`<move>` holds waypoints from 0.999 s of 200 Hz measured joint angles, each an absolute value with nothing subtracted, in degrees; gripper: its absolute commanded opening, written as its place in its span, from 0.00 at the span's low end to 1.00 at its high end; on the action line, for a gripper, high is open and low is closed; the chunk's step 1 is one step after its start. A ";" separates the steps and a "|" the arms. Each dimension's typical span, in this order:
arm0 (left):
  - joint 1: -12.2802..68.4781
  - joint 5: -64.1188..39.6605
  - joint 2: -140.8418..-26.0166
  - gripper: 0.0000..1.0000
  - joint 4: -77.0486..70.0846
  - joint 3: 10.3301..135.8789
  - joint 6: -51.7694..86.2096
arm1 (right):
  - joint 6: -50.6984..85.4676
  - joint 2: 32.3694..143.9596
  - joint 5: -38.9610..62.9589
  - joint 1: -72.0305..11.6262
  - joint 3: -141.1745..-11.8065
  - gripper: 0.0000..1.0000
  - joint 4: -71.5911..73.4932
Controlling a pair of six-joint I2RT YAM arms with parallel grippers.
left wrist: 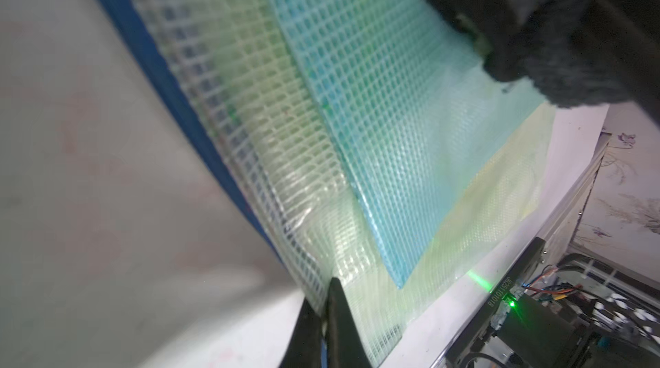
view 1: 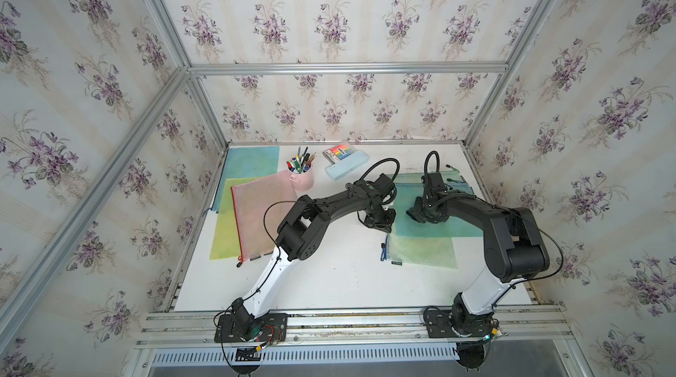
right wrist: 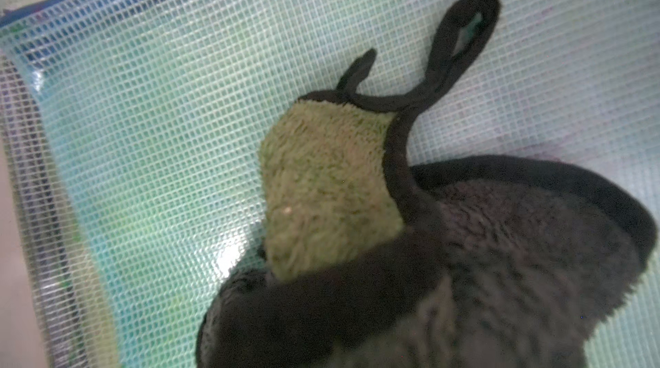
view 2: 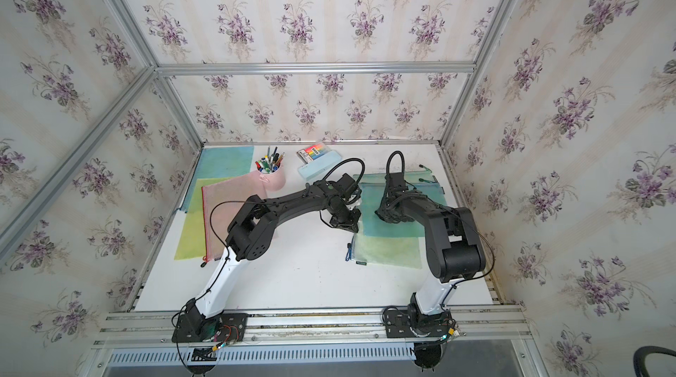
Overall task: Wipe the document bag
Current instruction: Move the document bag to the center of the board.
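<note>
1. Teal mesh document bag (view 1: 444, 227) lies flat on the white tabletop (view 1: 329, 276), right of centre in both top views, overlapping a pale green mesh bag (view 1: 420, 254) that has a blue zip edge.
2. Left tool (left wrist: 323, 312) is closed, pinching the pale green mesh bag's edge beside the blue zip, at the lower middle of the left wrist view.
3. Right tool (view 1: 420, 212) is clamped on a dark grey fleecy cloth (right wrist: 500, 259) resting on the teal mesh; the cloth's olive patch (right wrist: 328, 187) fills the centre of the right wrist view.
4. Pink mesh bag (view 1: 263, 217) and pink pen cup (view 1: 303, 177) sit left of centre, well apart from the teal bag.
</note>
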State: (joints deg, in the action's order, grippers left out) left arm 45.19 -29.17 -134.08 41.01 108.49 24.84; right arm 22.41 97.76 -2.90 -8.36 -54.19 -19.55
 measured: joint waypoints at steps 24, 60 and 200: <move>44.91 -24.99 -123.22 0.00 41.28 100.75 23.14 | 20.93 96.90 -2.33 -5.37 -54.24 0.24 -21.32; 44.60 -20.38 -110.10 0.00 42.13 87.07 21.89 | 18.09 97.62 -3.66 -4.43 -57.17 0.24 -23.46; 33.17 -25.76 -96.47 0.00 28.34 54.50 28.03 | 18.70 93.17 -6.96 -40.99 -62.06 0.22 -24.18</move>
